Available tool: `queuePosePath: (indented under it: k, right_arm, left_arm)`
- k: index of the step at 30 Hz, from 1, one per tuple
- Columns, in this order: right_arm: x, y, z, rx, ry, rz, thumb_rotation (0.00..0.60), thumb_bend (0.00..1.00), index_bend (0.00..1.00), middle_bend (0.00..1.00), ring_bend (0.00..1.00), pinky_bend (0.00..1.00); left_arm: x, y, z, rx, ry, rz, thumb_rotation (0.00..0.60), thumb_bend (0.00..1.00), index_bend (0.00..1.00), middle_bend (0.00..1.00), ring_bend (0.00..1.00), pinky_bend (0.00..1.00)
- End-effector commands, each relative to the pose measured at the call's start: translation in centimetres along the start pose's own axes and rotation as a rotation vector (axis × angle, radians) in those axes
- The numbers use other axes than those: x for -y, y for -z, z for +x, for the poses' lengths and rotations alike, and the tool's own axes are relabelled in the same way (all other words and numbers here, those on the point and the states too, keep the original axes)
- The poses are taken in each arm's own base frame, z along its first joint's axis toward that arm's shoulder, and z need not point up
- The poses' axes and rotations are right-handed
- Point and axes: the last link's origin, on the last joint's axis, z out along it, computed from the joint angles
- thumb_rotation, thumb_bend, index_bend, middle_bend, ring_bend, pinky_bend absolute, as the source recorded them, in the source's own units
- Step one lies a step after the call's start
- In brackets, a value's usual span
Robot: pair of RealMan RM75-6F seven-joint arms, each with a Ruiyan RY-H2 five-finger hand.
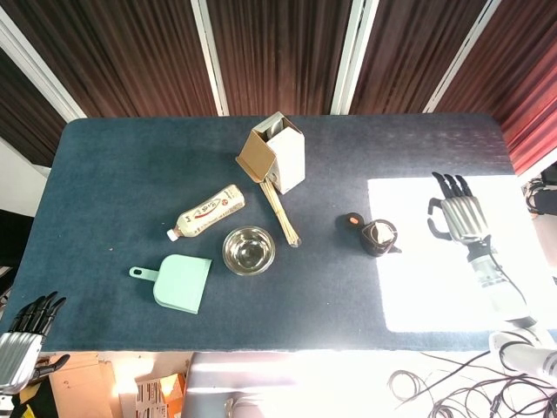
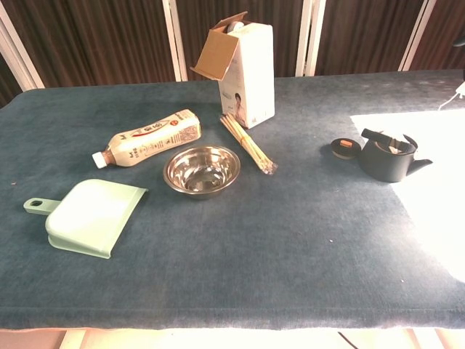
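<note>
Placing step, by my reading. Left hand point(image 1: 19, 341) hangs off the table's near edge at 7 o'clock, fingers apart, holding nothing. Right hand point(image 1: 459, 215) hovers over the sunlit patch at 3 o'clock, fingers spread, holding the tea bag's tag, near but apart from the small black metal teapot point(image 1: 379, 237), its round black lid point(image 1: 351, 221) just beside at 10 o'clock. Next likely calls for lowering the tag to the table and letting it go.

A dark blue cloth counter point(image 1: 130, 174) is backed by dark wood panels point(image 1: 270, 52) with white strips point(image 1: 209, 57); a bright sunlight patch point(image 1: 435, 287) is cast on its right side.
</note>
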Motion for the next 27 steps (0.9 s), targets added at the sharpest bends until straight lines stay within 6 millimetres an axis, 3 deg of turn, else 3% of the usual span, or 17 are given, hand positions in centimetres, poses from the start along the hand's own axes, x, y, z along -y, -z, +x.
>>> queuePosePath:
  k: [1, 4, 8, 11, 15, 20, 23, 27]
  right_arm:
    - [-1.0, -0.1, -1.4, 0.030, -0.016, -0.029, 0.600, 0.55, 0.68, 0.03, 0.00, 0.00]
    - [-1.7, -0.3, -2.0, 0.052, -0.008, -0.045, 0.600, 0.55, 0.59, 0.03, 0.00, 0.00]
    - [-2.3, -0.6, -3.1, 0.119, 0.012, -0.082, 0.600, 0.55, 0.26, 0.01, 0.00, 0.00]
    - [-2.5, -0.7, -3.3, 0.136, 0.021, -0.095, 0.600, 0.55, 0.16, 0.00, 0.00, 0.00]
    - [-2.7, -0.7, -3.4, 0.148, 0.035, -0.110, 0.600, 0.52, 0.14, 0.00, 0.00, 0.00]
    - [-2.3, -0.4, -3.0, 0.127, 0.023, -0.102, 0.600, 0.36, 0.24, 0.00, 0.00, 0.00]
    - [-0.9, 0.2, -2.5, 0.098, 0.051, -0.014, 0.600, 0.37, 0.28, 0.00, 0.00, 0.00]
    - [1.2, 1.0, -2.6, 0.106, 0.091, 0.088, 0.600, 0.53, 0.27, 0.00, 0.00, 0.00]
  left_arm:
    - [0.0, -0.1, -0.1, 0.003, 0.000, 0.002, 0.600, 0.00, 0.00, 0.01, 0.00, 0.13]
    - [0.0, -0.2, -0.1, 0.006, 0.003, 0.004, 0.600, 0.00, 0.00, 0.01, 0.00, 0.13]
    - [0.0, -0.2, -0.1, 0.006, 0.002, 0.004, 0.600, 0.00, 0.00, 0.01, 0.00, 0.13]
    - [0.0, -0.2, -0.1, 0.004, 0.001, 0.006, 0.600, 0.00, 0.00, 0.01, 0.00, 0.13]
    - [0.1, -0.1, 0.0, 0.001, 0.000, 0.008, 0.600, 0.00, 0.00, 0.01, 0.00, 0.13]
    - [0.1, -0.1, 0.0, -0.002, 0.005, 0.007, 0.600, 0.00, 0.00, 0.01, 0.00, 0.13]
    - [0.1, -0.1, 0.0, -0.001, 0.007, 0.002, 0.600, 0.00, 0.00, 0.01, 0.00, 0.13]
    - [0.0, -0.1, 0.0, -0.003, 0.009, -0.001, 0.600, 0.00, 0.00, 0.01, 0.00, 0.13]
